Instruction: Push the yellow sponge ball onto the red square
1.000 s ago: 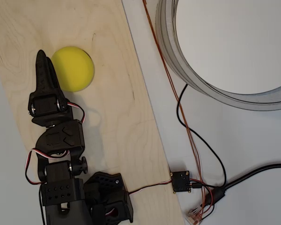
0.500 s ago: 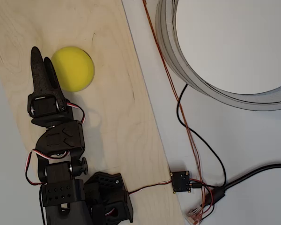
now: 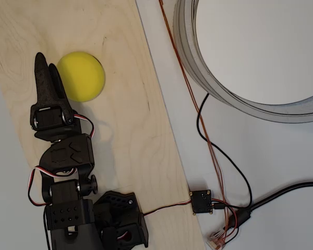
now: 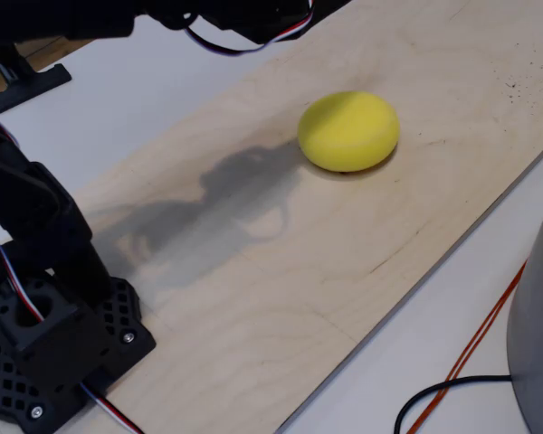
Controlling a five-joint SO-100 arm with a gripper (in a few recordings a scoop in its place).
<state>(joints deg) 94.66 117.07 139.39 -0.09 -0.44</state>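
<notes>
The ball [image 3: 81, 76], soft light foam likely to roll or dent, lay on the board [image 3: 130, 135] touching the claw [image 3: 45, 70], whose fingers were partly open and holding nothing; better nudged low on its side.

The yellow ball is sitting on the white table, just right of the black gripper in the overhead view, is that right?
Not quite. The yellow ball rests on the wooden board, not on the white table; the fixed view shows this most plainly. The rest holds: in the overhead view it lies just right of the black gripper.
</notes>
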